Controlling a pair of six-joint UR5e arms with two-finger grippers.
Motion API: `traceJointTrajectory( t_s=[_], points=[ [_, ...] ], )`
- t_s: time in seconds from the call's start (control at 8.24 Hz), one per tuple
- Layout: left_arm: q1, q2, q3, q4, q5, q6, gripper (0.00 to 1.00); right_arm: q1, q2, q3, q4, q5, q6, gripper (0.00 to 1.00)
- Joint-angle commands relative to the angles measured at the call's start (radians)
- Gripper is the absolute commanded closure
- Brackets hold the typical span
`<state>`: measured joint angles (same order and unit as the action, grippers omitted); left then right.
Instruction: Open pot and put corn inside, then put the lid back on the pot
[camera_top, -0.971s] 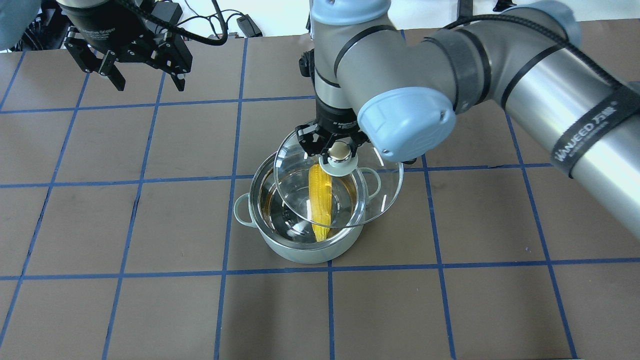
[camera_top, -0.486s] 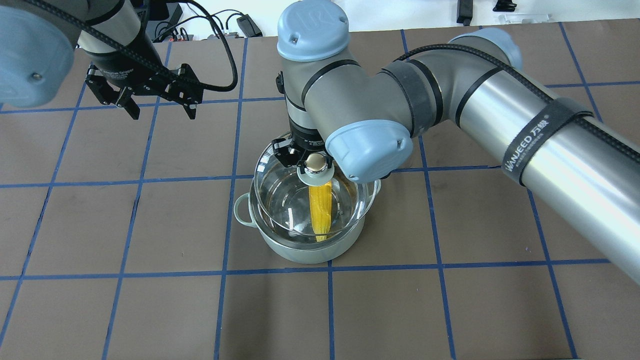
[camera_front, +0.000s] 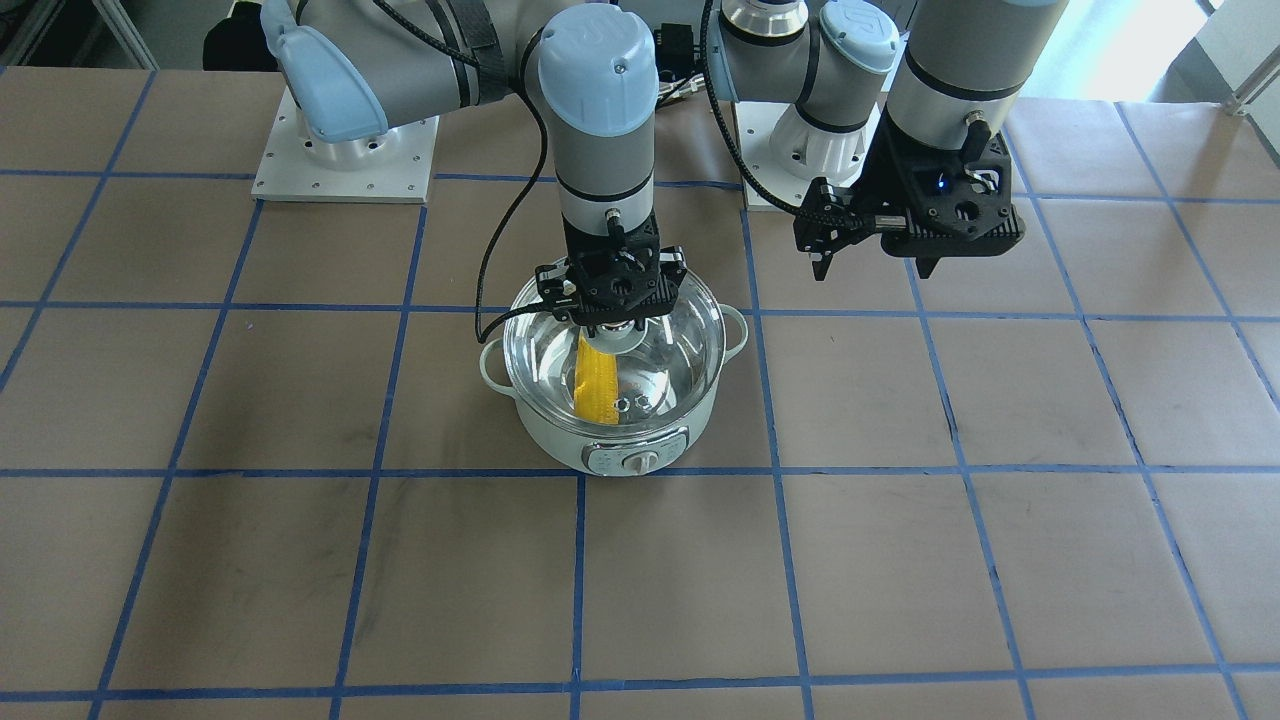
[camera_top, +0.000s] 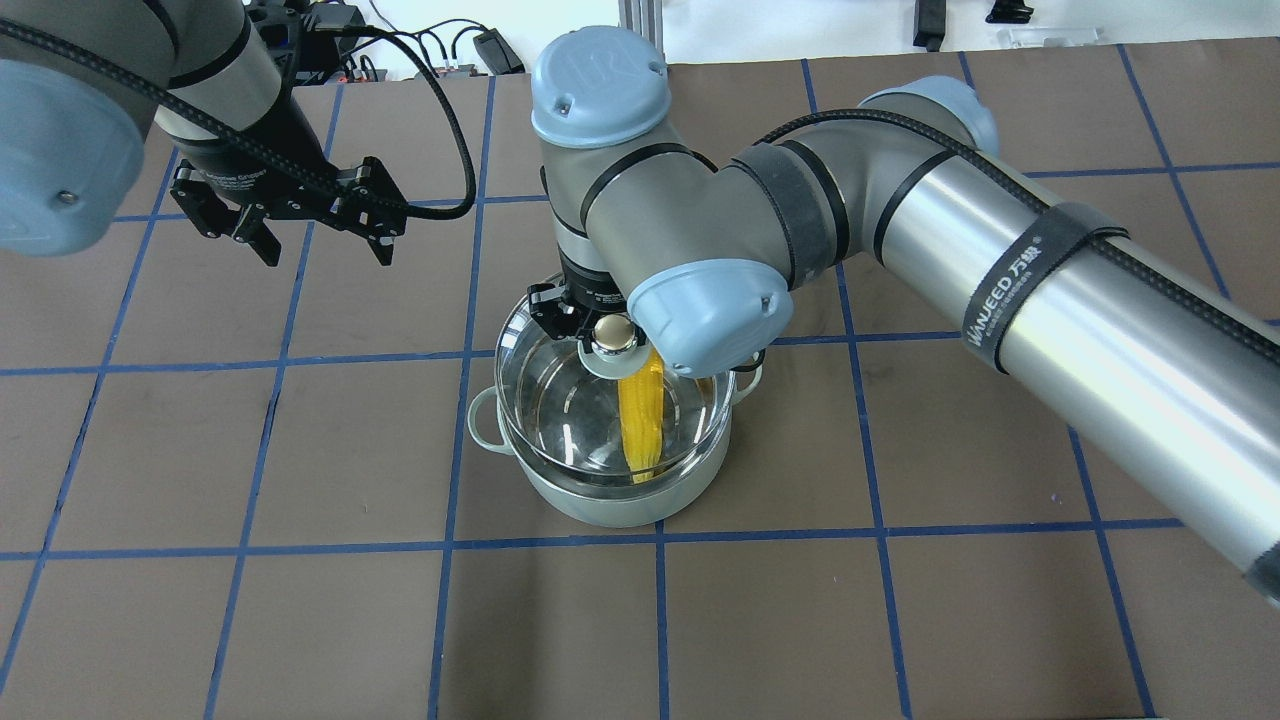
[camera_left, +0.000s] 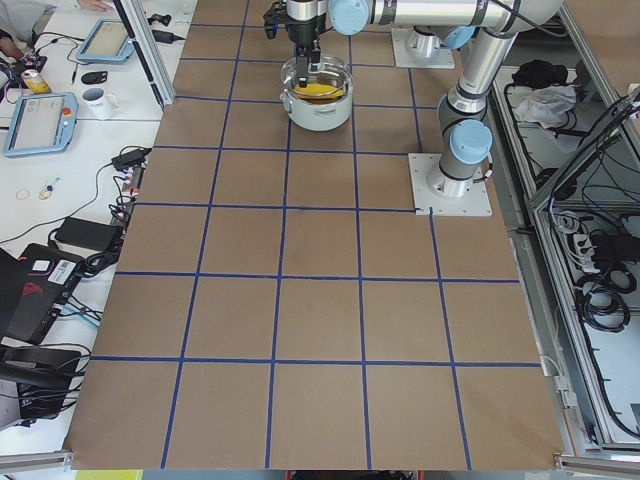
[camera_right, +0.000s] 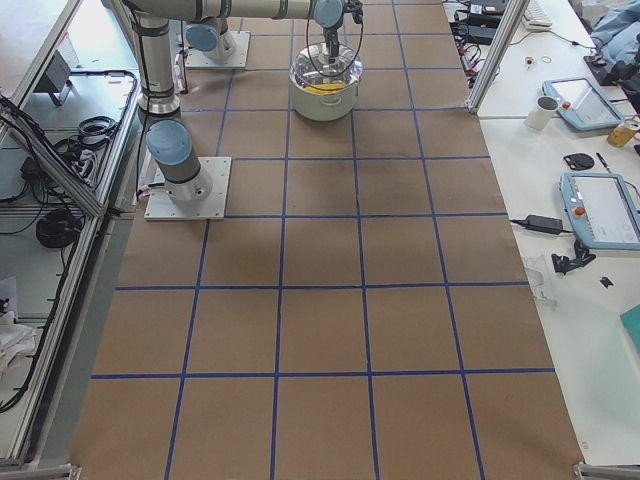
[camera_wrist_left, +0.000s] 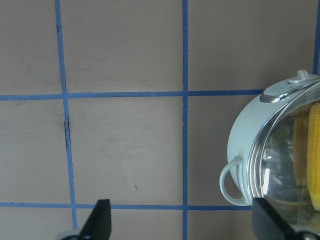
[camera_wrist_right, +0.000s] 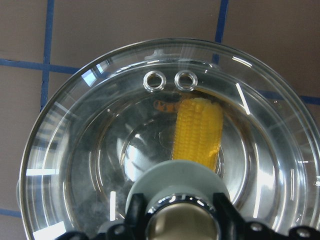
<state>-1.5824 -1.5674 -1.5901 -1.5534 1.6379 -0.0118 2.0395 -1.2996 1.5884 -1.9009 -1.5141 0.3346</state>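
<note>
Partly hidden: corn (camera_front: 597, 380), behind right tool (camera_front: 612, 326) clamping lid (camera_front: 668, 358) over pot (camera_front: 556, 450).

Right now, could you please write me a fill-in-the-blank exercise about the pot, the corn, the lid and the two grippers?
The corn cob lies ____ the pot.
The right gripper has its jaws shut on the ____ of the glass lid.
The left gripper hangs apart from the pot with its jaws ____.
Missing words: inside; knob; open.
</note>
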Motion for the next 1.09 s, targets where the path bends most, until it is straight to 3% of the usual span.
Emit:
traceJointTrajectory(
  t_s=[0.0,0.36,0.97],
  points=[
    [0.016,0.003,-0.004,-0.008,-0.033,0.01,0.0,0.004,0.008,0.001,-0.001,0.03,0.055,1.0],
    [0.018,0.001,-0.02,-0.008,-0.07,0.023,0.0,0.004,0.01,0.001,0.005,0.032,0.055,1.0],
    [0.016,0.0,-0.022,-0.005,-0.055,0.023,0.0,0.004,0.011,0.001,0.008,0.029,0.04,1.0]
  ],
)
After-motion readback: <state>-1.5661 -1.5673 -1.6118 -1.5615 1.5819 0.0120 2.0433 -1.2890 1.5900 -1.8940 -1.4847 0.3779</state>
